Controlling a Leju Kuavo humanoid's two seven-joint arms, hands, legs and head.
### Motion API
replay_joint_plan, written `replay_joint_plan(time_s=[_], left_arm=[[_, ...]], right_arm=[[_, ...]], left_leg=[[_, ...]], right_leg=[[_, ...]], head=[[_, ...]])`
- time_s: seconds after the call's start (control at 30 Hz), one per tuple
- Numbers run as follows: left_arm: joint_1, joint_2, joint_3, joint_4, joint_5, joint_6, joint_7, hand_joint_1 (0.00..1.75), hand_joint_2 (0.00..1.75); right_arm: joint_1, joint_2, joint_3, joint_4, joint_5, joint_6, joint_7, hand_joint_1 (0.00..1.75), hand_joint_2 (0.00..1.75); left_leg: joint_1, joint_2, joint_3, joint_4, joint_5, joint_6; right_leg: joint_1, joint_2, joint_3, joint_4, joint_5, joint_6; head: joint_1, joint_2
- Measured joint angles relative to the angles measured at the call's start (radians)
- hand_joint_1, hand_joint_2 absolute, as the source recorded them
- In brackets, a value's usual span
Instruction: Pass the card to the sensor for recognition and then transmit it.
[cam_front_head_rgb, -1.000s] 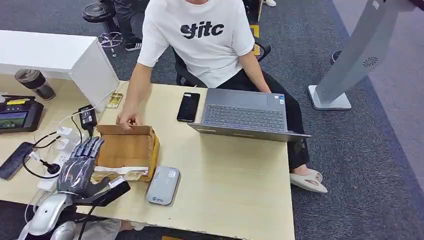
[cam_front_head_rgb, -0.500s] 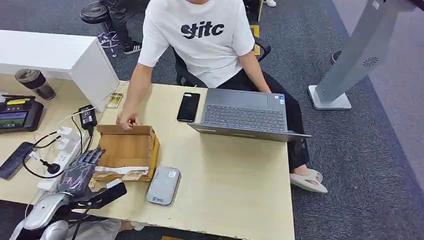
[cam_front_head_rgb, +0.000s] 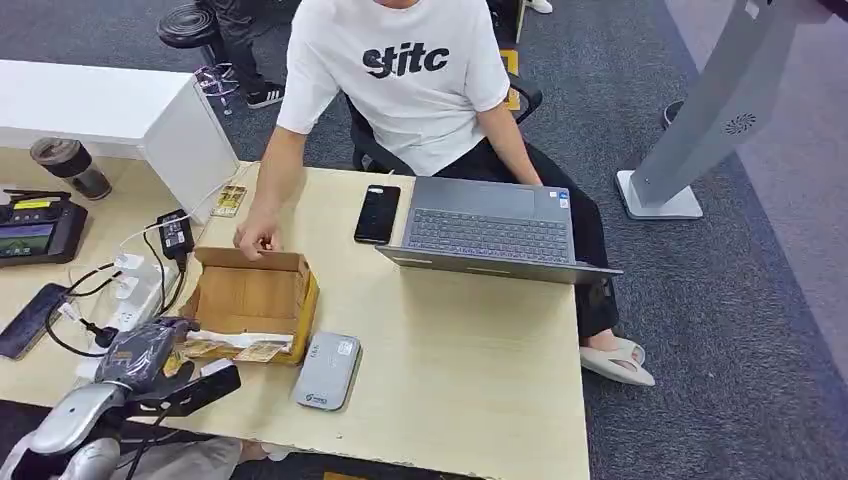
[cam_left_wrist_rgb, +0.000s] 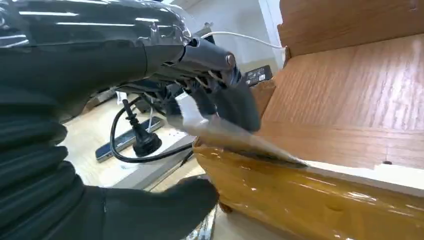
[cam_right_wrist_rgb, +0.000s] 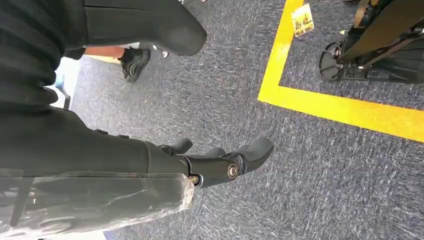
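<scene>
An open cardboard box (cam_front_head_rgb: 250, 295) sits near the table's front left, and a person's hand (cam_front_head_rgb: 257, 240) rests on its far flap. My left hand (cam_front_head_rgb: 150, 352) is at the box's near rim with its fingers curled down. In the left wrist view the fingers (cam_left_wrist_rgb: 235, 105) press on a thin pale card (cam_left_wrist_rgb: 240, 142) lying on the rim of the box (cam_left_wrist_rgb: 350, 100). The thumb (cam_left_wrist_rgb: 165, 200) stays below, apart from the card. A grey-white sensor (cam_front_head_rgb: 327, 370) lies flat just right of the box. My right hand (cam_right_wrist_rgb: 220, 160) hangs over the carpet with nothing in it.
An open laptop (cam_front_head_rgb: 490, 228) and a black phone (cam_front_head_rgb: 376, 213) lie in front of the seated person. A power strip with cables (cam_front_head_rgb: 120, 300), another phone (cam_front_head_rgb: 30, 320) and a small screen device (cam_front_head_rgb: 38, 228) crowd the left side. The near part of the table's right half is bare wood (cam_front_head_rgb: 470, 370).
My left hand has drawn back toward the box's near rim, and its fingers have gone from stretched flat to curled down onto the card. The person's hand stays on the flap.
</scene>
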Motion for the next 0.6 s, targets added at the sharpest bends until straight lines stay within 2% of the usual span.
replay_joint_plan(time_s=[0.33,0.43,0.6], left_arm=[[-0.012,-0.001,-0.009,0.0,-0.012,0.025,0.0,1.62,1.75],[-0.014,-0.001,-0.01,0.0,-0.012,0.025,0.0,1.57,1.75],[-0.015,-0.001,-0.01,0.0,-0.016,0.031,-0.002,1.64,1.75]], right_arm=[[0.0,0.0,0.0,0.0,0.0,0.0,0.0,0.0,1.75],[0.0,0.0,0.0,0.0,0.0,0.0,0.0,0.0,1.75],[0.0,0.0,0.0,0.0,0.002,0.0,0.0,0.0,1.75]], left_leg=[[0.0,0.0,0.0,0.0,0.0,0.0],[0.0,0.0,0.0,0.0,0.0,0.0],[0.0,0.0,0.0,0.0,0.0,0.0]], right_leg=[[0.0,0.0,0.0,0.0,0.0,0.0],[0.0,0.0,0.0,0.0,0.0,0.0],[0.0,0.0,0.0,0.0,0.0,0.0]], head=[[0.0,0.0],[0.0,0.0],[0.0,0.0]])
